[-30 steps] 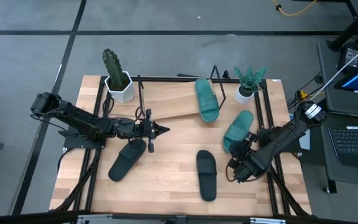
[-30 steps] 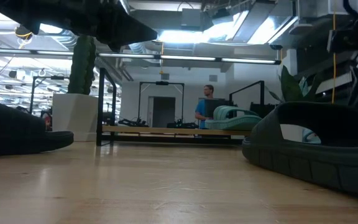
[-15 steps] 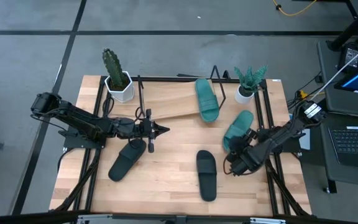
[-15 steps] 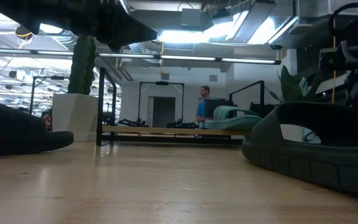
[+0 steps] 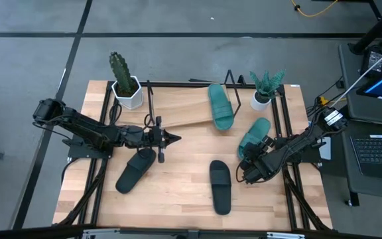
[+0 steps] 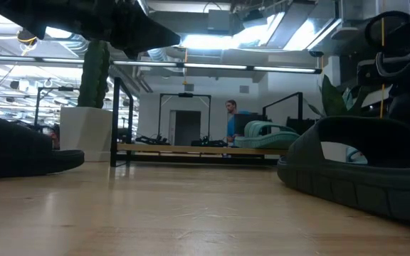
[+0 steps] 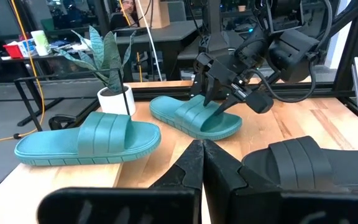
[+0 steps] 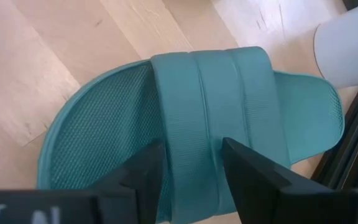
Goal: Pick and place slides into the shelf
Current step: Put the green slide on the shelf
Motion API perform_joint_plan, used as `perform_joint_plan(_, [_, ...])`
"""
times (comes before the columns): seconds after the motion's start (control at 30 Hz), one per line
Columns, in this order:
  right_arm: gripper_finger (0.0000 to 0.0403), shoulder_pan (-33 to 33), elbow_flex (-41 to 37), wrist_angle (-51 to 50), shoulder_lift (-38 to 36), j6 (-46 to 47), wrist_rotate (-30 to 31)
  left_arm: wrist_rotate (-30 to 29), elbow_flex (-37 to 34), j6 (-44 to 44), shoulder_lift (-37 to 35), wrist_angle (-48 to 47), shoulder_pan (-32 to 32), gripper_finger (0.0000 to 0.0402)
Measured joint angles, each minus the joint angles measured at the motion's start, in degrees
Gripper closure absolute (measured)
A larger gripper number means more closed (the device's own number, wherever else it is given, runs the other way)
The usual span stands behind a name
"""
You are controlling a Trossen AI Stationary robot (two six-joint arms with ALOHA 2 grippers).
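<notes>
One teal slide [image 5: 221, 106] lies on the slanted shelf [image 5: 181, 109], also visible in the left wrist view [image 7: 89, 140]. The second teal slide [image 5: 254, 138] rests sole-down on the table by the right edge. My right gripper [image 8: 191, 169] is open and hangs over this slide's strap [image 8: 213, 106], one finger on each side of its middle rib; the left wrist view shows the gripper [image 7: 219, 102] pointing down at the slide. Two black slides [image 5: 136, 169] [image 5: 220, 186] lie on the table. My left gripper [image 5: 171, 138] is shut and hovers in front of the shelf. My right gripper comes at the teal slide's strap [image 8: 185, 112] from above with its fingers spread. Whether the fingertips [image 8: 145, 168] touch the strap, I cannot tell.
A cactus in a white pot [image 5: 125, 86] and a leafy plant in a white pot [image 5: 264, 93] stand at the far corners. Black frame rails [image 5: 290, 179] run along the table's sides. Bare wood lies between the two black slides.
My right gripper has moved toward the far edge and slightly left, over the near end of the teal slide on the table. No slide has moved.
</notes>
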Motion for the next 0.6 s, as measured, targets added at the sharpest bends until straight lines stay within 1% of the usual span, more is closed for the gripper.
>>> perform_joint_plan(0.3, [0.0241, -0.04, 0.00, -0.40, 0.00, 0.23, -0.04, -0.01, 0.00, -1.63, 0.00, 1.20, 0.00, 0.0401])
perform_joint_plan(0.37, [0.0247, -0.03, 0.00, -0.40, 0.00, 0.24, -0.04, 0.00, 0.00, -1.63, 0.00, 1.37, -0.01, 0.0401])
perform_joint_plan(0.47, [0.0273, -0.02, 0.00, -0.38, 0.00, 0.26, -0.04, 0.00, 0.00, -1.59, 0.00, 1.38, 0.00, 0.0401])
perform_joint_plan(0.6, [0.0333, -0.02, -0.02, 0.16, 0.00, 0.28, -0.13, -0.01, 0.00, -1.57, 0.00, 1.36, 0.00, 0.0401])
